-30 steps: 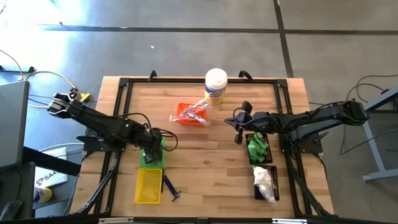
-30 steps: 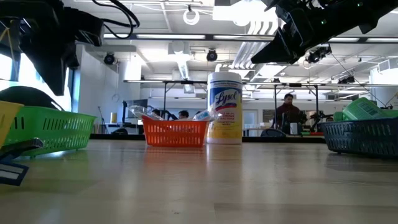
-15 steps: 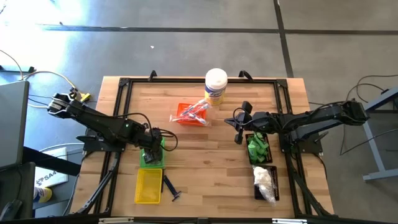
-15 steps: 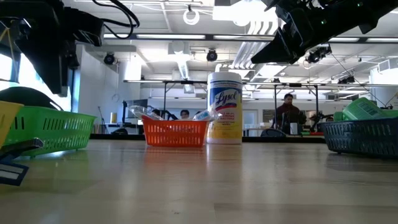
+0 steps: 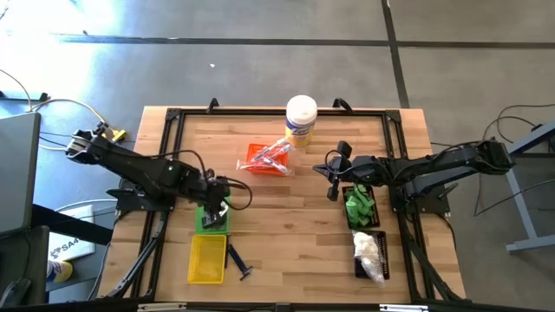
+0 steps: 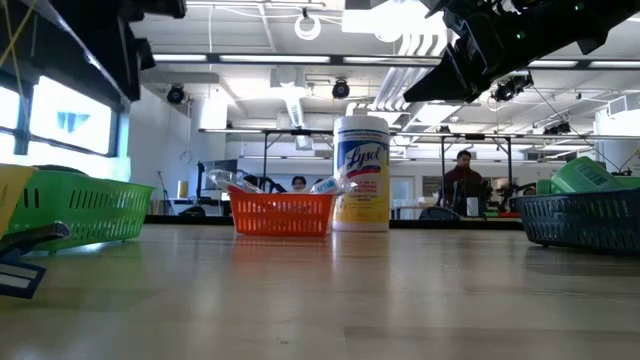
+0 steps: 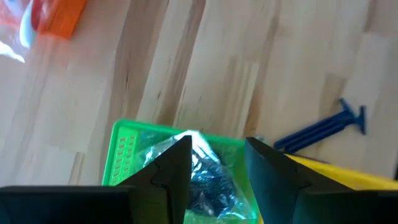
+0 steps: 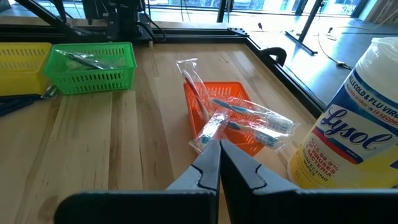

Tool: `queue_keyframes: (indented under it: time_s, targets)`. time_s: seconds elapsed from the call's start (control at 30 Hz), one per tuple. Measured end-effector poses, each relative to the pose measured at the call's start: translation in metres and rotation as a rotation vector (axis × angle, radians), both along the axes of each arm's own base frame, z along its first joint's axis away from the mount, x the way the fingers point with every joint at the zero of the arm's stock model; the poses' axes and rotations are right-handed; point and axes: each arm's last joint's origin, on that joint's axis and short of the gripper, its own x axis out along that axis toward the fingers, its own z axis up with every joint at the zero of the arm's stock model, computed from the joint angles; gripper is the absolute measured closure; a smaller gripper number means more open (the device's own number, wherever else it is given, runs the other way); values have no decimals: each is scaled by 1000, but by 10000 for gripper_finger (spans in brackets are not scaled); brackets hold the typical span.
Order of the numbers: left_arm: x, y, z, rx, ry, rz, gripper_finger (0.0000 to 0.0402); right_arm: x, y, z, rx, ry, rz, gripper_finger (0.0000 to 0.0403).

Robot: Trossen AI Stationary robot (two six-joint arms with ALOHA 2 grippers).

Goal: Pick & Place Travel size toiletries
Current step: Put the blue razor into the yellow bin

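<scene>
High view: the left gripper [image 5: 216,205] hovers over the green tray [image 5: 211,220] near the table's [image 5: 286,243] front-left corner. Left wrist view: fingers parted, empty, above a clear bag [image 7: 208,177] lying in that tray. Right wrist view: the right gripper [image 8: 219,163] is pinched together, empty.

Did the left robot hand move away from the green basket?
Yes. The left gripper rose and shifted slightly toward the table's middle, above the green mesh basket.

Two arms: dark, slender, multi-jointed. Black cables loop along left arm [image 5: 139,172] and right arm [image 5: 434,166]. Fingers [image 7: 171,171]: black, angular, tapered.
</scene>
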Motion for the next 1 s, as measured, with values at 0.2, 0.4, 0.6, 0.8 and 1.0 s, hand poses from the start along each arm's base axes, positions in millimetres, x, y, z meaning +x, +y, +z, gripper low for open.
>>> queue_keyframes:
  time_s: [0.2, 0.4, 0.6, 0.8, 1.0]
  targets:
    - [7, -3, 8, -55, -78, -7, 257, 0, 0, 0, 0, 0, 0, 400]
    - [10, -4, 10, -68, -116, -8, 257, 0, 0, 0, 0, -5, 0, 400]
    - [16, -6, 7, -84, -123, 18, 257, 0, 0, 0, 0, -5, 0, 400]
    - [28, -20, -8, -70, -79, 8, 257, 0, 0, 0, 0, 4, 0, 400]
    - [38, -46, -23, -84, -69, -15, 257, -1, 0, -2, 5, 28, 17, 400]
